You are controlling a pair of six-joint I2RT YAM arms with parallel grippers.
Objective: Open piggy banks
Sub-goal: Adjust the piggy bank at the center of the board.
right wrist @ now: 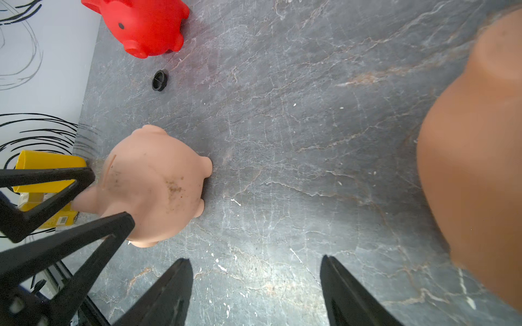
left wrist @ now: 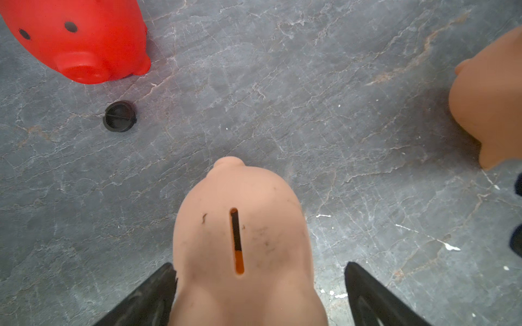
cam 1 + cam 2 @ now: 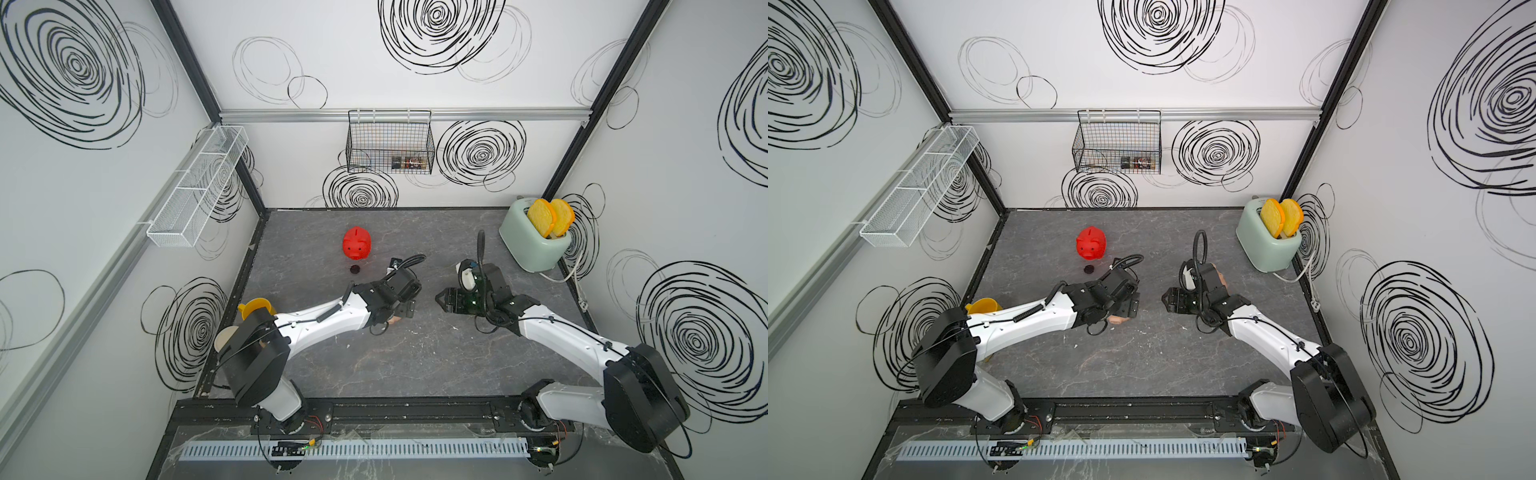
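- Left wrist view: pale pink pig (image 2: 243,240) upright on the table (image 2: 339,113), coin slot up, between the fingers (image 2: 158,293) of the left gripper (image 2: 259,266); belly plug underneath, out of sight.
- Fingers spread wide, not clamped: one touching the flank or just beside it, a clear gap at the opposite one. Nothing held.
- Beyond the fingertips, off to one side: red pig (image 2: 82,36), with a loose black plug (image 2: 120,116) on the table just beside its snout. Judged already open.
- Out past the opposite finger, well apart: peach-tan pig (image 2: 491,107), just outside one finger of the right gripper (image 1: 255,259).
- Right fingers (image 1: 166,290) wide apart too, bare table between them, empty.
- Likely next: closing on the pink pig and turning it over to bring the plug within reach.
- Risks: with one finger meeting the flank first, shoves the glossy rounded body sideways or squirts it out past the tips; with a grip on one end only, lets the other end swing during the turn; on a forward slide, knocks the loose plug or the red pig.
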